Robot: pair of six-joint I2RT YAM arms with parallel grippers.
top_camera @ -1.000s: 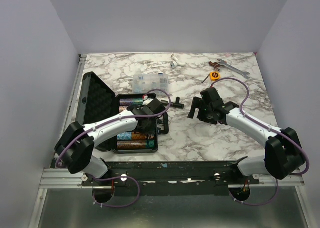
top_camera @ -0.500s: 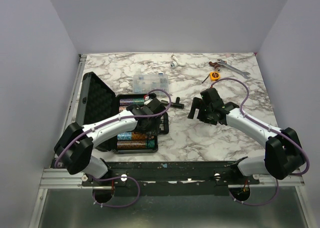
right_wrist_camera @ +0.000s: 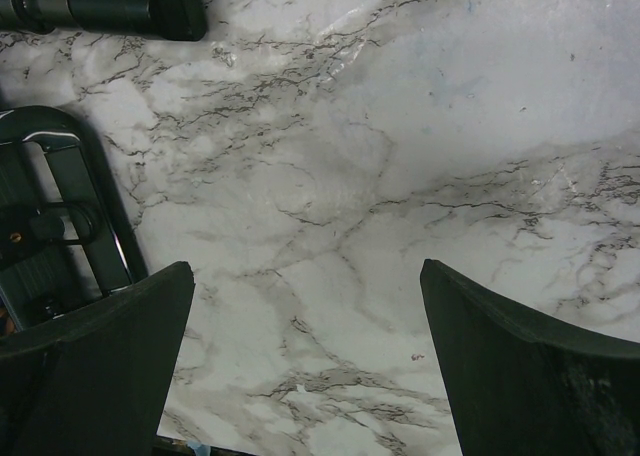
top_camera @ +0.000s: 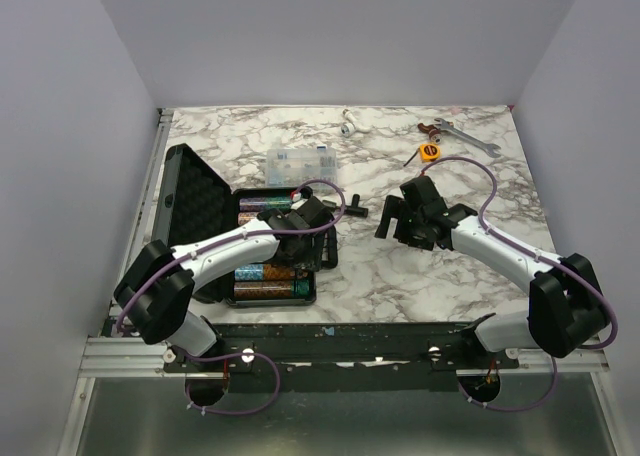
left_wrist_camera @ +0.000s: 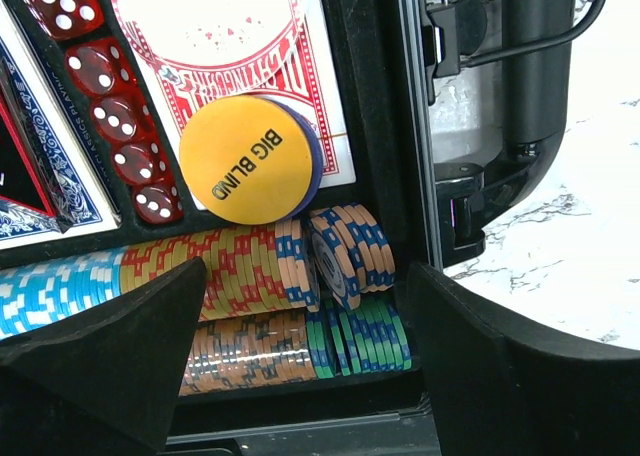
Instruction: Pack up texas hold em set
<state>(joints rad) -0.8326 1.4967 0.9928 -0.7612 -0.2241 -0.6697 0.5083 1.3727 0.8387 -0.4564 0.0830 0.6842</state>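
Soft, even light comes down from overhead, and the marble worktop looks bright, with only faint shadows beneath the arms. Close up, the yellow button and the chips are crisp and well lit. The left pincer along the bottom edge is dark and slightly blurred. In the right wrist view a pale sheen lies on the marble at top right.

From above, my left arm lies across the open black case and hides the middle of its tray; the clear box just behind the case is too blurred to read. Inside the case, in the left wrist view, the blue deck is cut by the left edge, the red deck by the top, and the lower button under the yellow button shows only a blue rim.
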